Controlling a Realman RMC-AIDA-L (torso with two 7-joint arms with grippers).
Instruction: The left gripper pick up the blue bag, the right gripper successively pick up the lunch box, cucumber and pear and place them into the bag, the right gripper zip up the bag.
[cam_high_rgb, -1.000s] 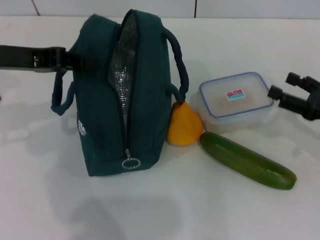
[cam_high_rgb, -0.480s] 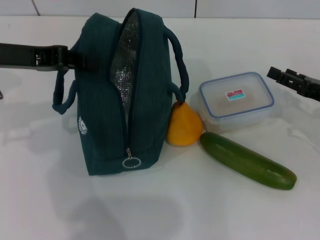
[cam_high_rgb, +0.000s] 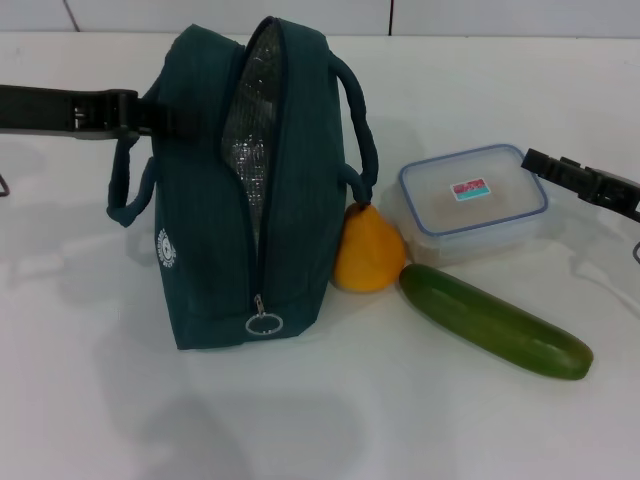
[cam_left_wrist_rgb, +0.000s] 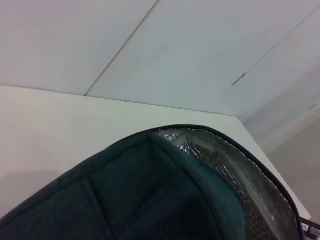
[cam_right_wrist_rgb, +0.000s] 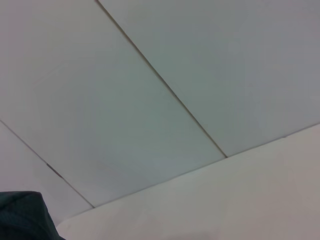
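The blue bag (cam_high_rgb: 250, 190) stands upright left of centre with its zip undone and silver lining showing; its rim also fills the left wrist view (cam_left_wrist_rgb: 165, 200). My left gripper (cam_high_rgb: 135, 110) reaches in from the left and is shut on the bag's upper side, above one loop handle. The pear (cam_high_rgb: 368, 250) leans against the bag's right side. Right of the pear sits the lunch box (cam_high_rgb: 473, 200), lid on. The cucumber (cam_high_rgb: 495, 320) lies in front of it. My right gripper (cam_high_rgb: 540, 165) hovers open at the lunch box's right far corner.
The things stand on a white table (cam_high_rgb: 320, 420) that meets a pale tiled wall (cam_high_rgb: 450, 15) at the back. A corner of the blue bag (cam_right_wrist_rgb: 20, 217) shows in the right wrist view against the wall.
My right gripper has turned and moved left, from off the lunch box's right side to its far right corner. The bag's left handle has shifted slightly; the left gripper keeps its hold.
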